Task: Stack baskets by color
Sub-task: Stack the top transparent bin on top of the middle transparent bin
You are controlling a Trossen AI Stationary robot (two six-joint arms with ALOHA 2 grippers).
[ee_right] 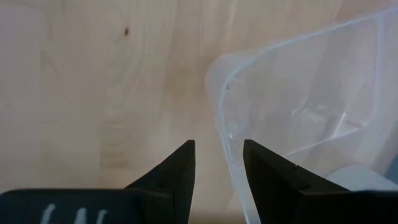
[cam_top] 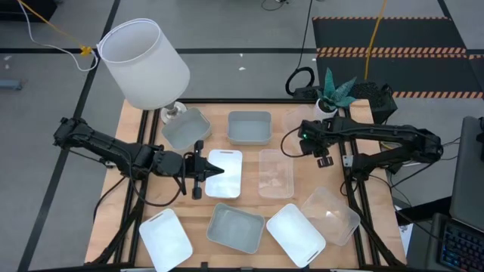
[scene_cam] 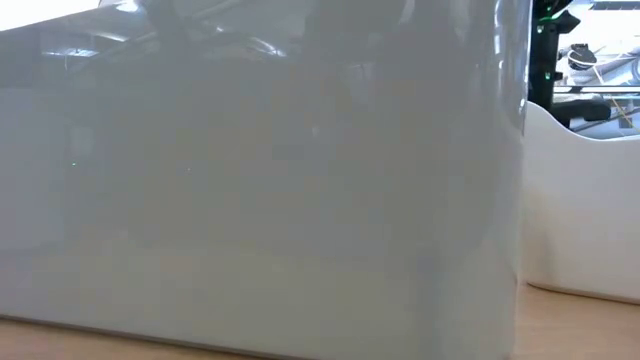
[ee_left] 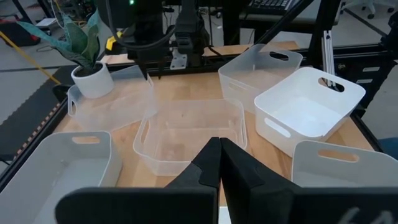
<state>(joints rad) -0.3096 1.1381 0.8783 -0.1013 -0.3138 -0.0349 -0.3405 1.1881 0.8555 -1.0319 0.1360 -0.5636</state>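
- Wooden table (cam_top: 197, 215) sat on a grey floor, and black and orange stripes marked the mat behind it.
- Baskets lay spread out over the wood so my arms could reach each one: white ones at the near edge (cam_top: 165, 238) and (cam_top: 295, 234), with one more white basket (cam_top: 224, 172) in the middle.
- Grey-blue baskets (cam_top: 249, 127), (cam_top: 187, 128) and (cam_top: 235, 227) sat apart, not stacked yet.
- I saw a clear basket (cam_top: 275, 172) in the middle and another clear one (cam_top: 330, 215) tipped at the right.
- My left gripper (cam_top: 215, 171) was pressed tight shut, holding nothing, over the edge of the middle white basket.
- My right gripper (ee_right: 217, 163) had its fingers a little apart, around the thin rim of a clear basket (ee_right: 298, 112) near the far right corner; I think it was there to lift it.
- Each basket looked smooth and shiny, with round corners and cut-out handles.
- I noticed a big white lampshade (cam_top: 144, 62) and a small plant pot (cam_top: 327, 106) at the back.
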